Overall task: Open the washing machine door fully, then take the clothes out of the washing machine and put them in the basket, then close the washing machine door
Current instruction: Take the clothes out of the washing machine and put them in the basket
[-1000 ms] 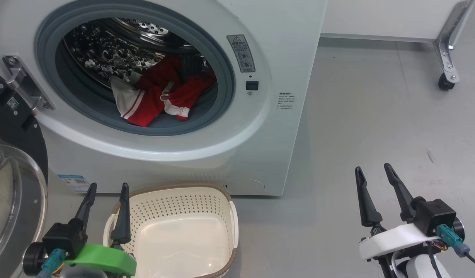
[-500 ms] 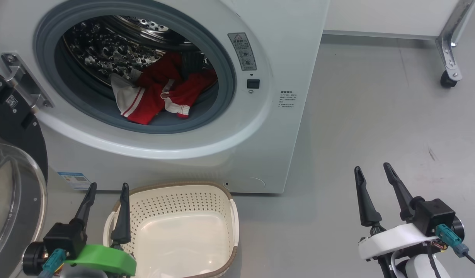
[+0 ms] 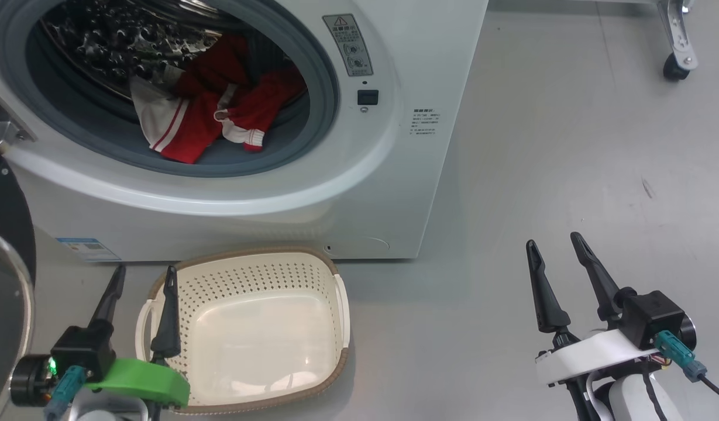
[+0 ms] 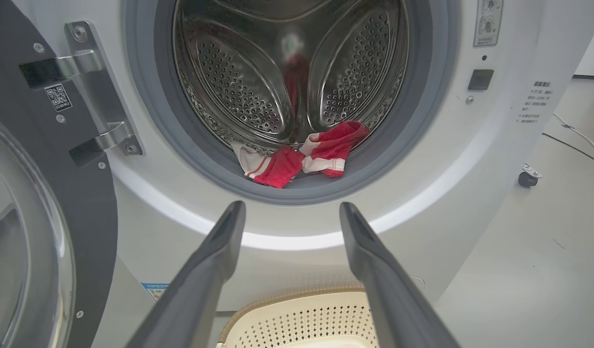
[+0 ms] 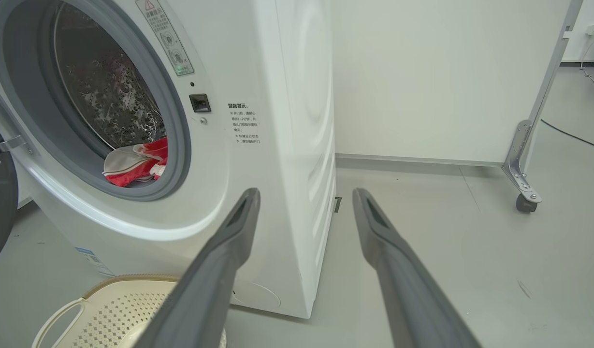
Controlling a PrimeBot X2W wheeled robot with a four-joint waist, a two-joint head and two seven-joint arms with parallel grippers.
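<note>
Clothes (image 3: 201, 111) lay bunched at the front lip of the drum, inside the washing machine (image 3: 388, 193). Door (image 4: 94, 217) stood swung wide to the left, so unloading looked like the step in hand. Basket (image 3: 242, 257) sat on the floor below the opening, nothing in it. Left end effector (image 3: 145, 269) and right end effector (image 3: 552, 240) were both spread, holding nothing. Next move probably called for a reach into the drum and a pinch on the red fabric.

white partition (image 5: 446, 72) with castor (image 5: 525, 203) on grey floor (image 3: 570, 146).

Clear way into drum (image 4: 239, 82), door (image 4: 84, 217) aside left, basket (image 3: 248, 280) below
</note>
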